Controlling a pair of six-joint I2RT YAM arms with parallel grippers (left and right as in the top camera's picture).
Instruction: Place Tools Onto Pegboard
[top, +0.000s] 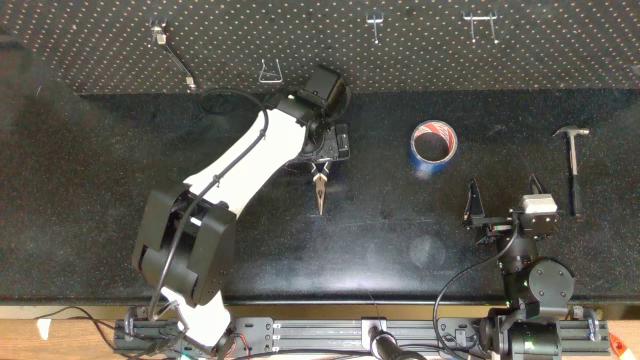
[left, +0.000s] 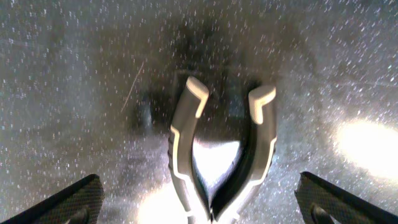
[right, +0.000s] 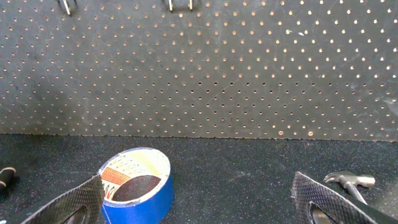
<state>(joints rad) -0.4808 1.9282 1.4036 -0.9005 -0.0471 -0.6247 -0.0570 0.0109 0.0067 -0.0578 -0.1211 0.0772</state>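
Left gripper (top: 327, 142) is out over the black table (top: 120, 180), near the foot of the pegboard (top: 300, 40). Claw is open: in the left wrist view the two fingers (left: 68, 202) stand wide apart. The pliers (left: 217, 149) lie between them, and neither finger touches the handles. The grey handles are spread in a V that opens away from the wrist camera. In the top view the pliers (top: 320, 190) lie flat on the table, handle ends under the gripper and nose pointing back toward the arm bases. Cannot tell how high the claw is above the handles.

Right gripper (top: 500, 205) sits low near its own base, well apart from the pliers. It is open and holds nothing, fingers (right: 74, 202) wide in the right wrist view.

The blue tape roll (top: 434, 145) stands on the table between the two grippers, just ahead of the right gripper's left finger in the right wrist view (right: 137, 183). The hammer (top: 573, 165) lies at the far right, head toward the pegboard.

A slim dark tool (top: 175, 58) hangs on the pegboard at upper left. Bare metal hooks (top: 480, 22) are along the top.
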